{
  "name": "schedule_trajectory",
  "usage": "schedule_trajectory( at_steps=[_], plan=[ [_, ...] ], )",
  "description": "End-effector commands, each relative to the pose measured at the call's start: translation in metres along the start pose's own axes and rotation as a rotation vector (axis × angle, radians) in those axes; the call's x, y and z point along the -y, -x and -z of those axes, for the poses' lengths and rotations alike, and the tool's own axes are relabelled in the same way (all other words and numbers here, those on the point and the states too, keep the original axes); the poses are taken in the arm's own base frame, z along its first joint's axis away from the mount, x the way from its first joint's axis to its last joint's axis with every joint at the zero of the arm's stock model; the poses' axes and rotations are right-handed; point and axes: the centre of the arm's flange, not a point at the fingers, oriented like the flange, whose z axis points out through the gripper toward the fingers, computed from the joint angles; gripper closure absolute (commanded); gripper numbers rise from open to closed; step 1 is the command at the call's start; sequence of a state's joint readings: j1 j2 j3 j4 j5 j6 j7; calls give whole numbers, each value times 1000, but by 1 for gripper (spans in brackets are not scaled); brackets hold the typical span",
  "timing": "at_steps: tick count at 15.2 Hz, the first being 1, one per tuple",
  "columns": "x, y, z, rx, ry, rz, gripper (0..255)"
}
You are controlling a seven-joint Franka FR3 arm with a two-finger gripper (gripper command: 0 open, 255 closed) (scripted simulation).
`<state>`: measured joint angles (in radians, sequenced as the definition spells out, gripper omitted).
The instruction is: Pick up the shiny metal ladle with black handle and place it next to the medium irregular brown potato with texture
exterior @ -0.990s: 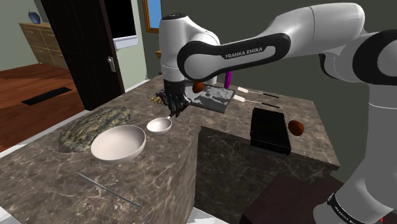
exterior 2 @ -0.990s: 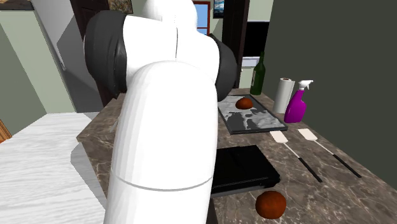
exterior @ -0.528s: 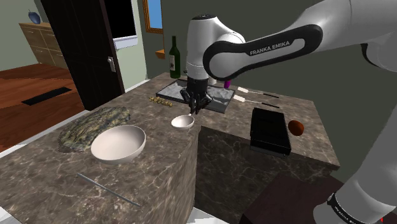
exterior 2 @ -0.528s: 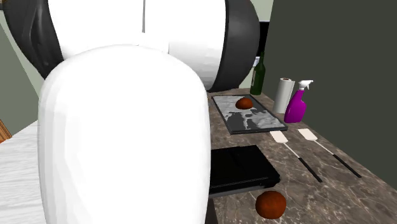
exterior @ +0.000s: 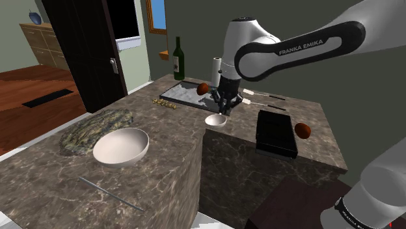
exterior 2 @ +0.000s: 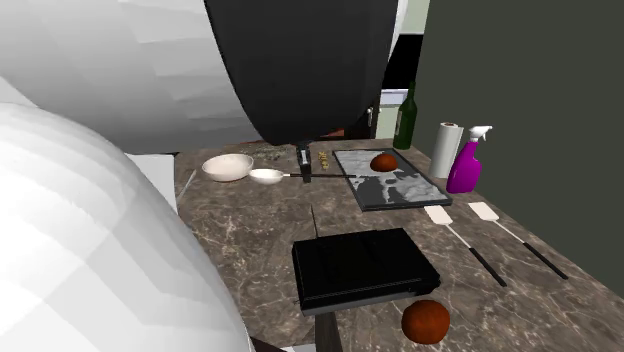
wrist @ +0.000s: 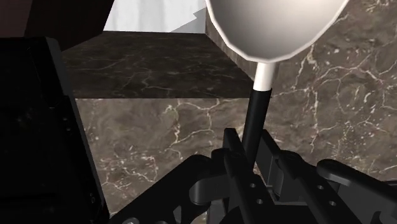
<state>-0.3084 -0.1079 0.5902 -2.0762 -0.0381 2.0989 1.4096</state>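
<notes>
At the shoulder view's left I have a wide white bowl (exterior: pixel 121 146) sitting on the dark marbled stone table (exterior: pixel 39 175), well apart from the work. Nearer the middle, the black two-finger gripper (exterior: pixel 226 104) is closed on the slim black handle of the pale-bowled ladle (exterior: pixel 215 120). The wrist view shows both fingers (wrist: pixel 233 147) clasping that handle, with the round bowl of the ladle out ahead of them. The ladle looks lifted clear of the table, its bowl above the table's inner edge. Just behind it is a flat grey tray (exterior: pixel 185 96) carrying an oval brown potato (exterior: pixel 203 88). Further right lies a flat black box (exterior: pixel 276 133), with a rounder brown lump (exterior: pixel 302 130) at its far side. I can't say for sure which of the two brown things the task means, and setting down beside the wrong one is my first worry. Second, the grip is on a thin handle with the bowl far out, so I judge it could swivel between the fingers on a quick move. Third, a low carry to the right could catch the bowl on the black box, and a nudge at set-down could roll the potato away.
</notes>
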Motion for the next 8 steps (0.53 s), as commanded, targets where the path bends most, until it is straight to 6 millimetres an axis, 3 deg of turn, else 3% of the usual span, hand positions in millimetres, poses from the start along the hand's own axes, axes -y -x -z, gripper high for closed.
schedule_trajectory(
  at_steps=[1, 8],
  plan=[
    [-20, -17, 2, 1, -1, 1, 255],
    [-90, -78, 2, 1, -1, 1, 255]
  ],
)
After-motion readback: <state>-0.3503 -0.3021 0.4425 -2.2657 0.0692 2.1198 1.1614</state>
